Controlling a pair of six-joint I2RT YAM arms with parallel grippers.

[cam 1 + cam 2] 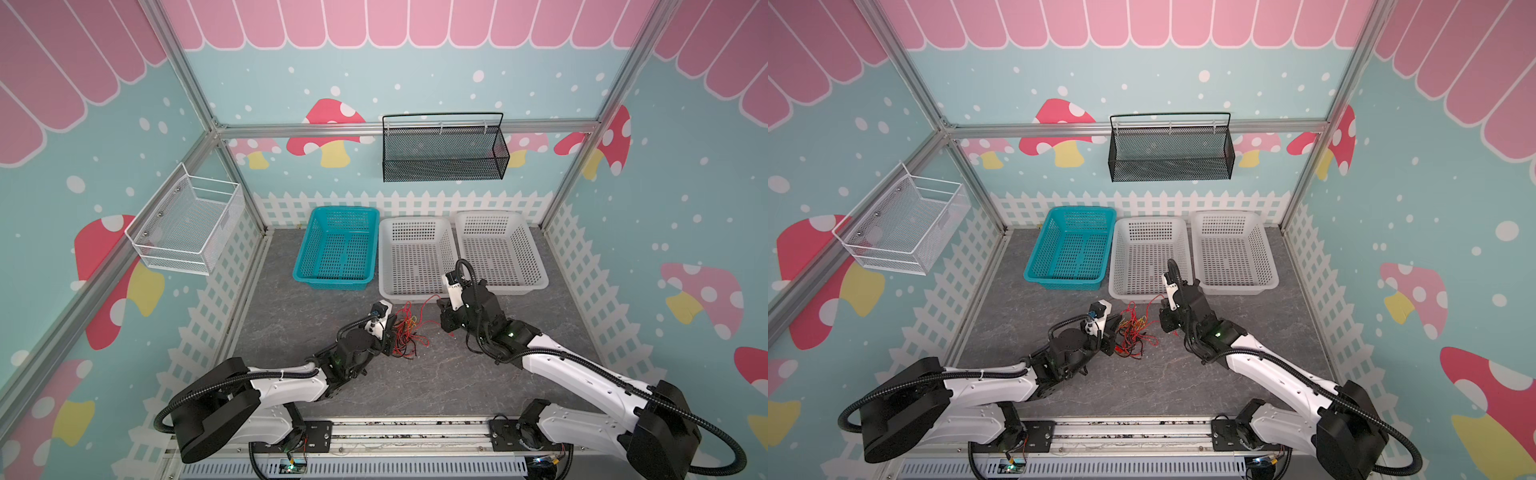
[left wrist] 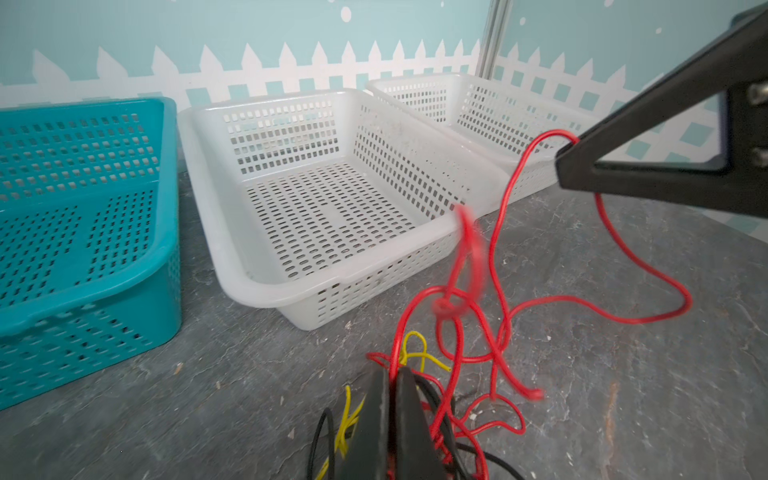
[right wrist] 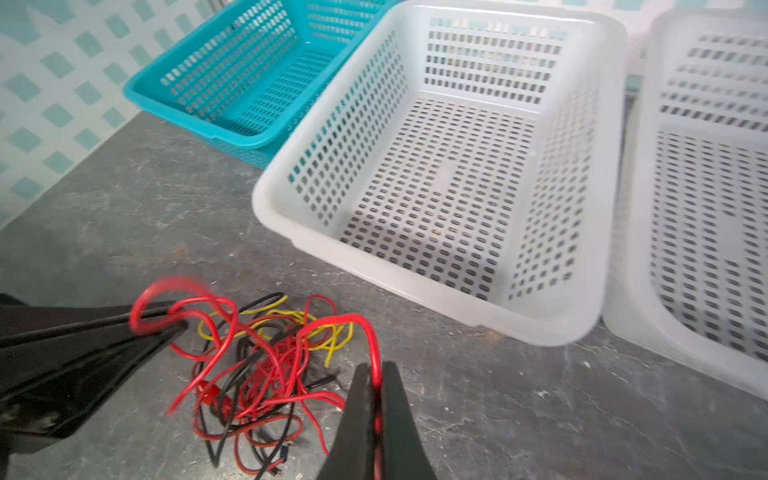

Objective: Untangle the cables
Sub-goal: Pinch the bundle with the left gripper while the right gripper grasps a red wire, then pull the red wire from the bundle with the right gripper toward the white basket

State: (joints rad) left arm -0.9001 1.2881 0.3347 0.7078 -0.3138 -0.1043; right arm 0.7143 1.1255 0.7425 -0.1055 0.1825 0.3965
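Nearest my right wrist camera, the right gripper [image 3: 376,368] stands closed, its jaws pinching a red strand of the cables [image 3: 270,357]; I see the left gripper [image 2: 392,372] likewise closed on a red loop at the tangle's opposite side. Red, yellow and black, the cables lie heaped on the grey table [image 1: 436,374] between both grippers, just in front of the middle white basket [image 1: 415,228].

Cables [image 1: 405,332] in front, baskets behind.
On the surface [image 1: 415,382], left claw [image 2: 392,376] and right claw [image 3: 376,368] flank the cables; left basket [image 1: 345,208], middle basket [image 1: 415,219], right basket [image 1: 488,213] line up behind.
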